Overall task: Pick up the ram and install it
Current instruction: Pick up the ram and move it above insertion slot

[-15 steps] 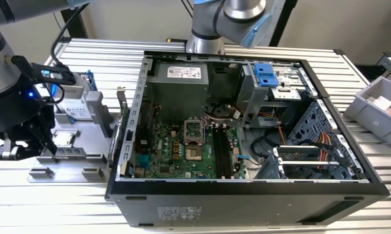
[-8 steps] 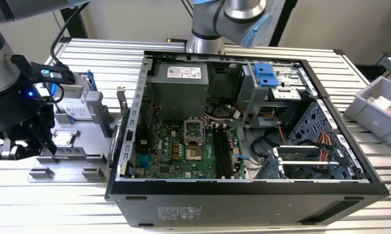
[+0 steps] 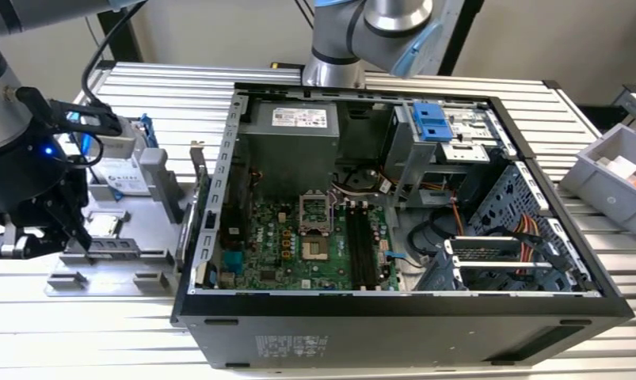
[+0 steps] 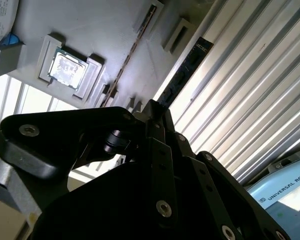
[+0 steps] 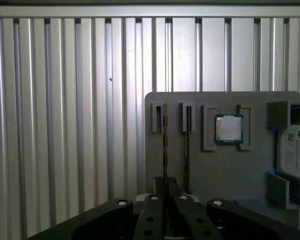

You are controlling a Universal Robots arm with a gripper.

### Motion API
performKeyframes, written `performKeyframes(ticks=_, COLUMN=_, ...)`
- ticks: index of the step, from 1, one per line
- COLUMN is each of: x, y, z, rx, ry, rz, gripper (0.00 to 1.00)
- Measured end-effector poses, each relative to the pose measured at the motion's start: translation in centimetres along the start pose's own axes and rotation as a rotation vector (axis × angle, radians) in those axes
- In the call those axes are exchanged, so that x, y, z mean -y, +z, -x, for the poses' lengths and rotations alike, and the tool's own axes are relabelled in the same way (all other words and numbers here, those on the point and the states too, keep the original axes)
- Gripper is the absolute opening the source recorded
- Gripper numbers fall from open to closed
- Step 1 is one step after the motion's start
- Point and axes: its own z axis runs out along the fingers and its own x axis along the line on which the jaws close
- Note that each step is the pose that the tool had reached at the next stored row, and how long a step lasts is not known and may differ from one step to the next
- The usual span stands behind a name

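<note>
table (image 3: 582, 119) of silver slats carries everything. on it sits an open computer case (image 3: 402, 305), its green board (image 3: 286, 245) facing up with long black slots (image 3: 358, 237) bare. at the exterior view's left of the case lies a grey tray (image 5: 220, 170) of spare parts: a silver hard drive (image 5: 296, 150) in a blue frame, two thin sticks on edge, one still in its groove, and a small square chip (image 5: 228, 129).

the ram (image 5: 165, 145) is the stick nearer the tray's outer edge, lifted out of its groove and well apart from the case; the other stick (image 5: 186, 150) stands just beside it, between it and the chip. the gripper (image 5: 165, 186) sits low over the tray at the ram's near end. its fingers are drawn in to a narrow slit and the stick runs straight into it — they look closed on its two flat faces, with nothing else between them.

i judge the ram light and stiff but fragile — a thin card that would not bear sideways bending. the flat faces near the upper edge are the place to hold, clear of the lower edge, and a square, modest squeeze should keep it from tilting or slipping.
</note>
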Motion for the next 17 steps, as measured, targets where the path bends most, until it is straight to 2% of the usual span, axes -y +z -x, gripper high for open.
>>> performKeyframes(ticks=12, x=-0.01, y=-0.27, z=0.0, rx=0.0001, ry=0.002, rz=0.0, gripper=0.0)
performKeyframes(ticks=13, x=-0.02, y=-0.71, z=0.01, rx=0.0001, ry=0.005, rz=-0.0001, gripper=0.0)
performKeyframes(ticks=14, x=-0.02, y=-0.84, z=0.01, rx=0.0001, ry=0.005, rz=-0.0001, gripper=0.0)
performKeyframes(ticks=17, x=-0.02, y=-0.88, z=0.01, rx=0.0, ry=0.005, rz=0.0001, gripper=0.0)
